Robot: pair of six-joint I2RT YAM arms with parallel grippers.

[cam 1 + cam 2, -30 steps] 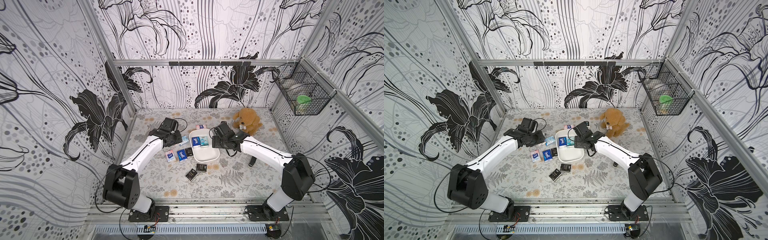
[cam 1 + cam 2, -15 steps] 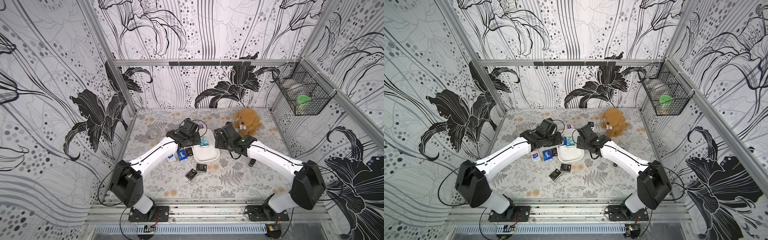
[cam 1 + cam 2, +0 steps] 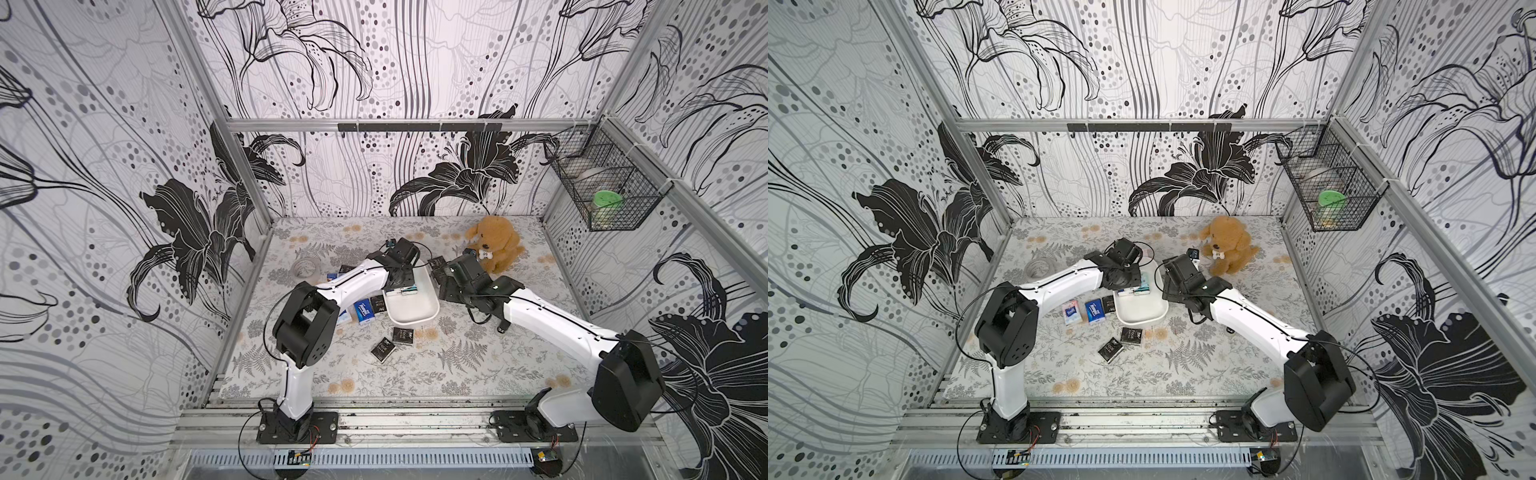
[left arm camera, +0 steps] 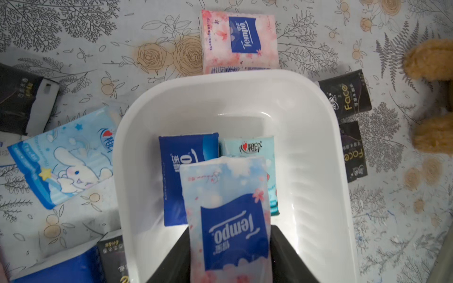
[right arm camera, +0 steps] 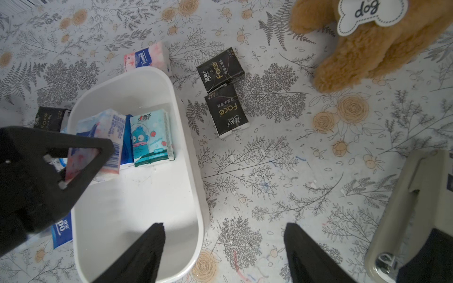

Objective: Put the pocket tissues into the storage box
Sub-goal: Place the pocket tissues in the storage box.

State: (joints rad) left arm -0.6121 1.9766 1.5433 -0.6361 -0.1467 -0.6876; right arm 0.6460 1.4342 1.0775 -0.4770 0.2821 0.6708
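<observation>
The storage box (image 4: 326,147) is a shallow white tray, seen in both top views (image 3: 415,309) (image 3: 1142,311). A dark blue packet (image 4: 181,176) and a light blue packet (image 5: 152,137) lie side by side in it. My left gripper (image 4: 230,230) is shut on a pink-white pocket tissues packet (image 4: 230,215) with a blue label, held just above those two. My right gripper (image 5: 224,225) is open and empty, straddling the box's rim on the plush-dog side. Other pocket tissues lie around the box: several black ones (image 5: 220,68) (image 5: 226,112), a pink-white one (image 4: 239,41), a light blue one (image 4: 63,159).
Black packets (image 3: 403,334) (image 3: 383,349) lie in front of the box; a dark blue (image 3: 1095,309) and a pink-white one (image 3: 1071,311) to its left. A plush dog (image 3: 494,249) sits at the back right, a tape roll (image 3: 305,266) back left, a wire basket (image 3: 602,195) on the right wall.
My left arm has swung right from the loose packets, carrying the pink-white packet over the box. My right gripper has drawn back from over the box to its right rim.
</observation>
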